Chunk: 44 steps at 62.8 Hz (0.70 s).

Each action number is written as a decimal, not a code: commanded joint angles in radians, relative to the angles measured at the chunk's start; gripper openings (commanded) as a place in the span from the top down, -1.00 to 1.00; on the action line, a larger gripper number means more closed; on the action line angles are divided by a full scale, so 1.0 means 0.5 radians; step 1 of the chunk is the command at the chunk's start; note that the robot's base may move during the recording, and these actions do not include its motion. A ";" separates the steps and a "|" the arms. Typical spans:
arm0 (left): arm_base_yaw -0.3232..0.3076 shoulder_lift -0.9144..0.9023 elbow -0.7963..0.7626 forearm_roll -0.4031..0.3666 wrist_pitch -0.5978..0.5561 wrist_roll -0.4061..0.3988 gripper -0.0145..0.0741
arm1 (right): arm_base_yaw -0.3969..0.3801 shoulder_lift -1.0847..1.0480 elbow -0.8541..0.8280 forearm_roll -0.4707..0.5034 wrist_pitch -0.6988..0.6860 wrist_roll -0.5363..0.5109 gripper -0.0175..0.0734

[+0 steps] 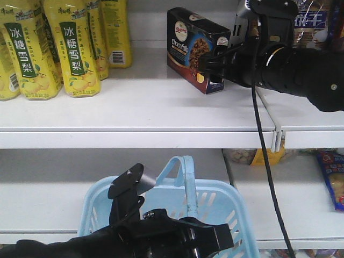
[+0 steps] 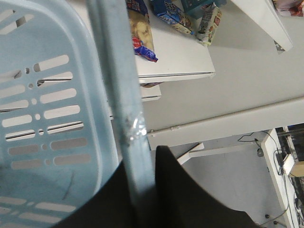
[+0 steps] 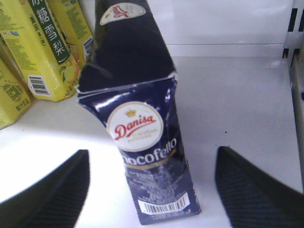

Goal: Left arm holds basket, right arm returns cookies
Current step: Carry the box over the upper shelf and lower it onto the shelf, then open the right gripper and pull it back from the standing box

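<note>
The cookies [image 1: 191, 48] stand on their long edge on the upper white shelf [image 1: 134, 110], to the right of the yellow drink packs [image 1: 75, 45] and apart from them. In the right wrist view the box [image 3: 137, 133] shows its barcode end nearest the camera and a dented, crumpled top flap.

The right arm [image 1: 301, 70] reaches in level from the right at shelf height, its thin black cable [image 1: 266, 161] hanging down past the shelf edge. Its gripper [image 1: 212, 64] sits at the near right end of the box. The right wrist view shows the two fingers [image 3: 52, 190] spread wide on either side of the box, with white shelf visible between each finger and the cardboard, so nothing is clamped.

The left arm [image 1: 134, 236] lies low at the near edge, reaching from the left. Its gripper [image 1: 201, 242] is at the basket [image 1: 226, 207] rim by the raised handles [image 1: 185, 177]. In the left wrist view a dark finger [image 2: 180, 194] lies against a handle bar [image 2: 121, 104]; whether the jaws clamp it I cannot tell.
</note>
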 commanded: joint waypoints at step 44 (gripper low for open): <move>-0.008 -0.077 -0.070 0.013 -0.081 0.009 0.69 | 0.157 -0.609 -0.056 -0.020 0.580 -0.192 -0.71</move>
